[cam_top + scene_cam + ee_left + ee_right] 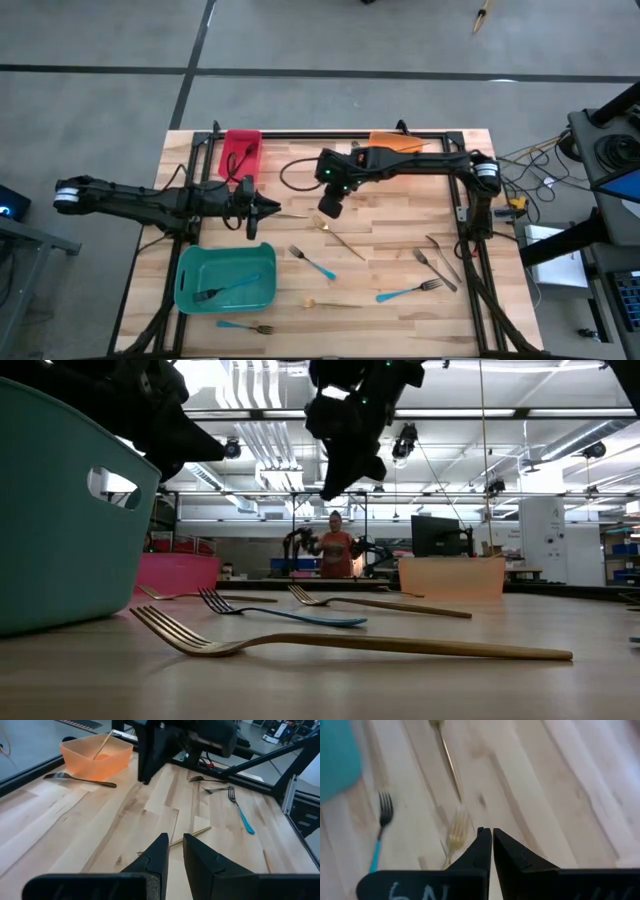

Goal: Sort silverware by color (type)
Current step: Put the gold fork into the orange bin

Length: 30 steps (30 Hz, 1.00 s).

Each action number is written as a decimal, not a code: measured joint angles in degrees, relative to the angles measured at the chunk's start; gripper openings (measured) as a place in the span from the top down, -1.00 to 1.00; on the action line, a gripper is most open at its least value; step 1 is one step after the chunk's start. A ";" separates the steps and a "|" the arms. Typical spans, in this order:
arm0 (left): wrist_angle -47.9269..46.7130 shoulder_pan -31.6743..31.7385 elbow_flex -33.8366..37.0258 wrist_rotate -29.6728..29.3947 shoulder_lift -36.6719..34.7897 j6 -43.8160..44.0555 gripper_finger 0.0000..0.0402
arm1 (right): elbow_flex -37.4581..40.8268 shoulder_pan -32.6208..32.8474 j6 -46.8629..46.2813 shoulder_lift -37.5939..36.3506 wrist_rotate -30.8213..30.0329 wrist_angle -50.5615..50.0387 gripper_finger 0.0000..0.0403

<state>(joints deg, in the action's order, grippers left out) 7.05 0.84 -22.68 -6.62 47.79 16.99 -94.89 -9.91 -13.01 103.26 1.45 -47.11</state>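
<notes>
Lay scattered flat on the table: a gold fork [340,240] at centre, slanted; a blue-handled fork [312,262] just beside it; another gold fork [333,304] lower down, level. Two dark grey forks [436,268] next to each other near the right side, a blue-handled one [408,292] below them. One blue-handled fork [245,327] near the front edge; one fork [228,290] inside the teal bin [190,262].

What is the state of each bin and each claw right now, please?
Left claw: narrowly parted, empty, above the table.
Right claw: shut, empty, above a gold fork.
Teal bin: upright, holds one blue-handled fork.
Orange bin: upright, holds a gold piece.
Red bin: upright, contents unclear.
</notes>
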 joint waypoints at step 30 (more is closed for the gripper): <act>-0.65 0.00 0.00 -0.37 0.02 -0.02 0.80 | 7.08 2.79 -3.17 1.86 0.02 -4.43 0.95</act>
<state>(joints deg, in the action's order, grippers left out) 6.40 0.84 -22.68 -6.98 47.81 16.97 -87.82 -7.13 -16.18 105.12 1.48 -51.54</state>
